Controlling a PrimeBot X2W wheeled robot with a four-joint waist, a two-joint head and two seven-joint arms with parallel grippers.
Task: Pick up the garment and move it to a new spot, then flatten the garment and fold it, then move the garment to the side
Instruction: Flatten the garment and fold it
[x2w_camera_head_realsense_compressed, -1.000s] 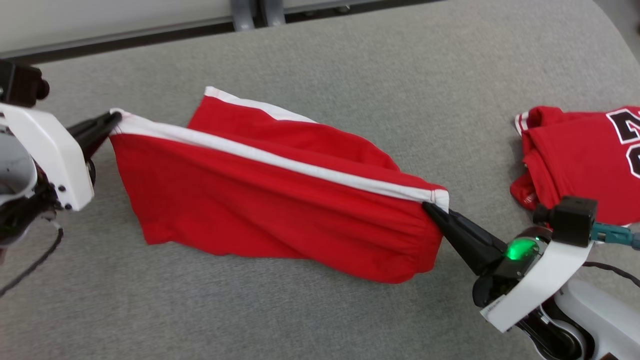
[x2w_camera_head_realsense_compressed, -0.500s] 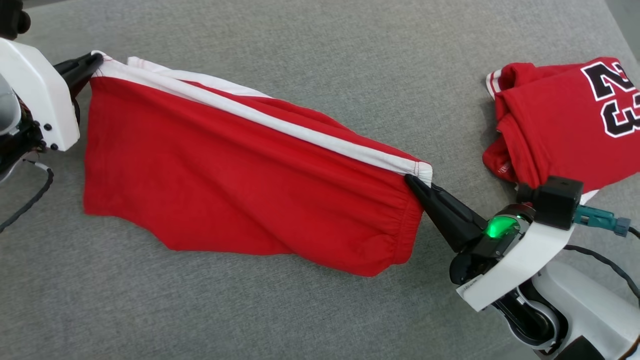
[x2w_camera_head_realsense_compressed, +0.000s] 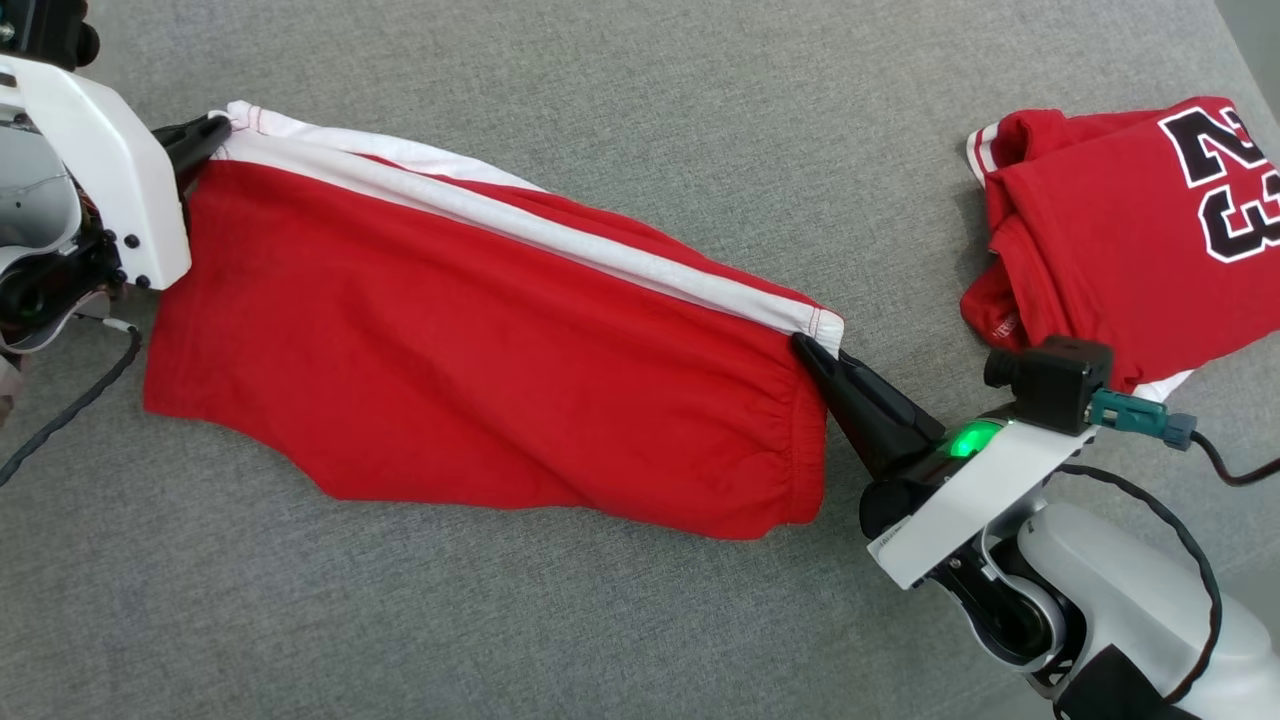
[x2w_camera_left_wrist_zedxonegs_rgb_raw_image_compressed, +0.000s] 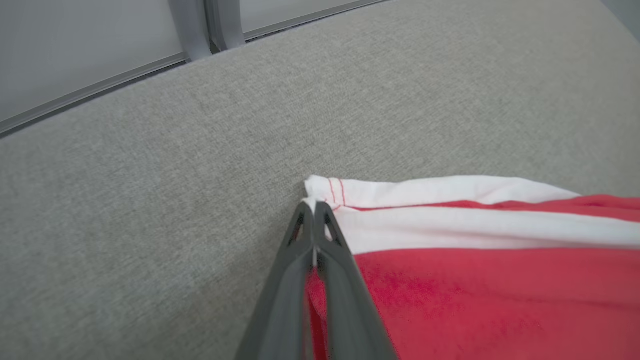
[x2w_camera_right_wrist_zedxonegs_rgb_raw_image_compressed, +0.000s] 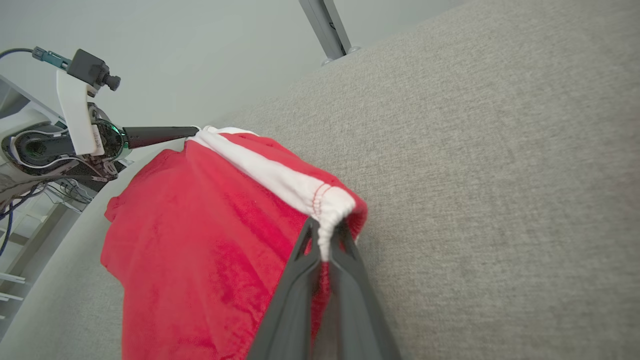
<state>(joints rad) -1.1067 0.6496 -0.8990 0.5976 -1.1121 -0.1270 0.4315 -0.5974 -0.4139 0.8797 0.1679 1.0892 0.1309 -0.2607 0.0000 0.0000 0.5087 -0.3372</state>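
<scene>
The garment (x2w_camera_head_realsense_compressed: 480, 350) is a pair of red shorts with a white side stripe, stretched across the grey surface between both arms. My left gripper (x2w_camera_head_realsense_compressed: 222, 131) is shut on its upper-left corner, pinching the white hem (x2w_camera_left_wrist_zedxonegs_rgb_raw_image_compressed: 325, 192). My right gripper (x2w_camera_head_realsense_compressed: 803, 347) is shut on the elastic waistband corner at the right end (x2w_camera_right_wrist_zedxonegs_rgb_raw_image_compressed: 327, 212). The cloth hangs taut along the white stripe and sags below it onto the surface. In the right wrist view the left gripper (x2w_camera_right_wrist_zedxonegs_rgb_raw_image_compressed: 192, 131) shows at the garment's far end.
A second red garment (x2w_camera_head_realsense_compressed: 1110, 240) with black and white numerals lies bunched at the right edge, close behind my right wrist. Grey fabric (x2w_camera_head_realsense_compressed: 600, 90) covers the whole work surface. A metal post (x2w_camera_left_wrist_zedxonegs_rgb_raw_image_compressed: 190, 25) and rail stand beyond its far edge.
The head camera has tilted down, so the whole picture shifted. The shorts are held by both grippers throughout; the back layer has folded under the front and the cloth now lies lower and flatter.
</scene>
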